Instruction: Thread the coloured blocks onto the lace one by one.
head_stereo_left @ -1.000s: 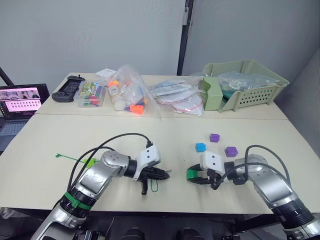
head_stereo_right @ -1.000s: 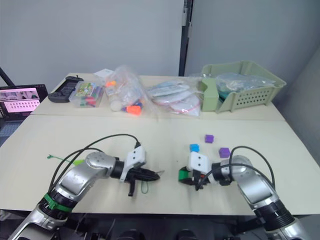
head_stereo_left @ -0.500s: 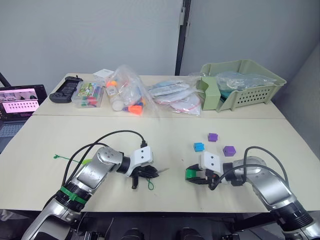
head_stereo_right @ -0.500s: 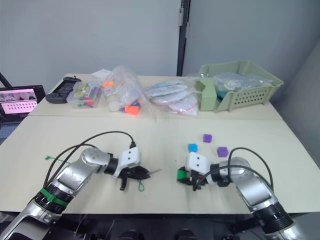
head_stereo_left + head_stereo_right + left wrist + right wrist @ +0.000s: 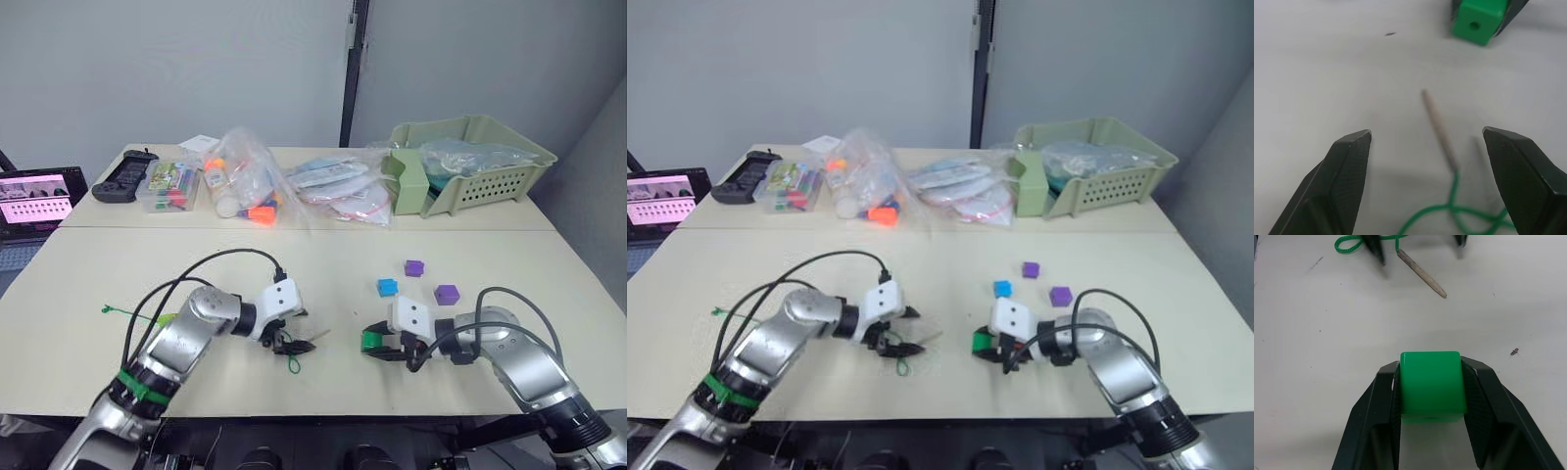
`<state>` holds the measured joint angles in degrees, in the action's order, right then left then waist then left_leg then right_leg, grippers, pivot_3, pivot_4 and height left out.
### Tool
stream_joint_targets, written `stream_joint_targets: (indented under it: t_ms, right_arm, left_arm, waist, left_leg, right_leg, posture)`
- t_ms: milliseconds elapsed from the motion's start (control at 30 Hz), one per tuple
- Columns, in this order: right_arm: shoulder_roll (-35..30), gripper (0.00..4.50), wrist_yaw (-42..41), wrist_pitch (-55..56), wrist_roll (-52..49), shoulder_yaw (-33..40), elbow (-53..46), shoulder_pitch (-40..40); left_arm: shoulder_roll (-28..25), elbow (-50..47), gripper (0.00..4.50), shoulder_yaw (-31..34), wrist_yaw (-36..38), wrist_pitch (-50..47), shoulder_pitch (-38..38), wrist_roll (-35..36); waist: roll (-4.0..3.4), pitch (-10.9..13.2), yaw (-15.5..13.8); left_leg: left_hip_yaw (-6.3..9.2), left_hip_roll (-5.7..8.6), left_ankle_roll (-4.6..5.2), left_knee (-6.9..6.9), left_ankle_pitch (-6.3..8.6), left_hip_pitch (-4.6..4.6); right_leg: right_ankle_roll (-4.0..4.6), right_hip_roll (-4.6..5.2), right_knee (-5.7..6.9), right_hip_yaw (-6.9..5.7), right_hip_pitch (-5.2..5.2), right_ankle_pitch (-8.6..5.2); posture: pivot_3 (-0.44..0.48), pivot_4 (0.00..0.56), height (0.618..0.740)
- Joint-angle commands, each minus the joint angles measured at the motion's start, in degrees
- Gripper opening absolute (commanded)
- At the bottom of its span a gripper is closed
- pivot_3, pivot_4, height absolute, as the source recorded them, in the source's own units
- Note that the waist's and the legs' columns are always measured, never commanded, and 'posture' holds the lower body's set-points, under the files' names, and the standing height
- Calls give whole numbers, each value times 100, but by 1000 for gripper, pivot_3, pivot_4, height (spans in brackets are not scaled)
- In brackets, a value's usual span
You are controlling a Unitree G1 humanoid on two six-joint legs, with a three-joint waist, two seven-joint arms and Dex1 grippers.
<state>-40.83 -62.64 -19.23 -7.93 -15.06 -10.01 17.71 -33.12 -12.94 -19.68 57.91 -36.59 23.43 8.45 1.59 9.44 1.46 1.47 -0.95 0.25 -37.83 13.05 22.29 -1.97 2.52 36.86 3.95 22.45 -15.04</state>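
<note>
Lace stiff-tipped, between spread left jaws | right jaws clamp smooth green cube

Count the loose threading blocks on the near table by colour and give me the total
Purple blocks: 2
Blue block: 1
Dark green block: 1, held in the right gripper
Lime green block: 1
Total: 5

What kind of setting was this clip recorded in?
Probably a lab or office test bench rather than a home: plain grey walls, two pale tables pushed together, a laptop at the side, and bagged toys and a green basket staged along the back.
</note>
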Motion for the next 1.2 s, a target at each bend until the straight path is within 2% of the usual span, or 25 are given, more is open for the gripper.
stream_joint_targets:
  t_ms: [33,100,233,433,567,667,967,1200]
  right_arm:
    - [72,1183,97,-134,125,-165,37,-58]
    - [107,1183,132,-157,113,-165,35,-63]
    - [140,1183,149,-236,98,-153,8,-17]
    - [140,1183,137,-379,44,-112,-84,75]
    - [127,1183,136,-411,42,-105,-121,73]
    - [117,1183,149,-439,37,-86,-164,61]
    - [191,1183,225,-445,56,-88,-127,144]
    - [242,1183,220,-329,100,-105,55,212]
  left_arm:
    - [205,-908,3842,359,-665,-667,-395,194]
    - [405,-1154,3842,525,-1053,-885,-712,263]
    - [555,-1224,3842,599,-1381,-660,-1084,218]
    - [628,-910,3842,651,-1536,-158,-1410,257]
    - [587,-723,3842,658,-1548,-180,-1386,268]
    - [484,-633,3020,577,-1526,-258,-1315,221]
    - [243,-631,96,422,-1369,-365,-1168,318]
    - [381,-726,0,617,-1187,-431,-755,678]
  waist:
    - [0,0,10]
    - [0,0,26]
    - [2,1,45]
    - [2,1,65]
    - [1,1,66]
    - [2,1,66]
    - [1,1,90]
    - [1,1,88]
  left_leg:
    - [1,0,0,0,0,-1]
    - [3,-2,0,0,0,-4]
    - [10,-2,0,0,0,-10]
    - [11,-1,-1,1,0,-13]
    - [9,-1,-1,2,0,-13]
    - [8,0,-1,2,0,-13]
    - [8,0,-1,7,1,-13]
    - [6,1,-1,7,1,-9]
  right_leg:
    - [-1,0,2,0,0,0]
    - [-1,1,3,3,-1,0]
    - [1,0,9,3,-2,0]
    - [9,5,10,5,-4,4]
    - [9,4,8,4,-4,4]
    - [9,5,8,4,-5,3]
    - [10,4,3,4,-4,3]
    - [9,5,3,3,-1,3]
  posture:
    - [0,150,740]
    - [0,150,740]
    - [0,150,740]
    - [0,150,740]
    - [0,150,740]
    - [0,150,740]
    - [0,150,740]
    - [0,150,740]
